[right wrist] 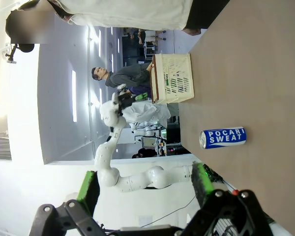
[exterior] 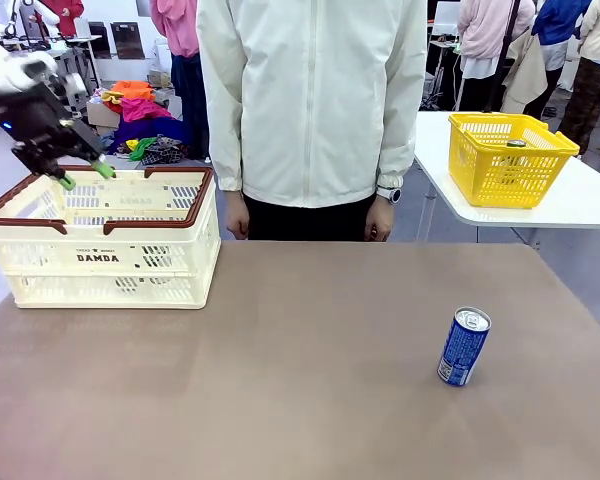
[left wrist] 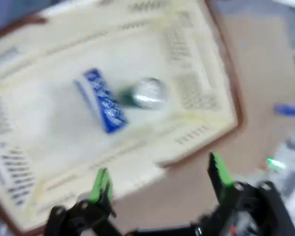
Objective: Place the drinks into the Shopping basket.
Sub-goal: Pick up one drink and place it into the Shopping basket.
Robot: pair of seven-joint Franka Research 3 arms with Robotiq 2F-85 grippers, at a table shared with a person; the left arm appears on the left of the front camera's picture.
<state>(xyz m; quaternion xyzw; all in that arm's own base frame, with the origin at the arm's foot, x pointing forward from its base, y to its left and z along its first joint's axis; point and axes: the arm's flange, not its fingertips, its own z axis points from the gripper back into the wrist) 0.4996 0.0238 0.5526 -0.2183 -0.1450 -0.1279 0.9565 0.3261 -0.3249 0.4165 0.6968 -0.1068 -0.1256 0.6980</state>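
**Two cans in the basket, one blue can on the table, both pincers released**

Nearest in the front view, low and right of centre, a slim blue can (exterior: 464, 346) with a silver top stands upright on the matte brown table (exterior: 280, 390). In the right wrist view the same can shows sideways at centre right, and its white lettering reads "POCARI SWEAT". The right pincer (right wrist: 145, 184) sits at the bottom of that view, its green-padded fingers (right wrist: 202, 179) spread wide with nothing between them. The can is well apart from it, beyond the fingertips.

Farther back, at the left of the front view, stands the Shopping basket (exterior: 110, 240). It is cream-white latticed plastic with a dark brown rim, and "DAMDA" is printed on its side. The left pincer (exterior: 86, 176) hangs over the basket's left rim, black with green tips, released and empty.

The left wrist view is blurred. It looks down into the basket, where a blue can with white print (left wrist: 103, 101) lies on the floor. Just beside it is a green can (left wrist: 145, 93), silver top facing up. Both lie above the open fingertips in the frame, apart from them.

Behind the table stands a person in a white jacket (exterior: 310, 100). In the upper right, a yellow latticed basket (exterior: 510, 160) rests on a white table (exterior: 580, 200).
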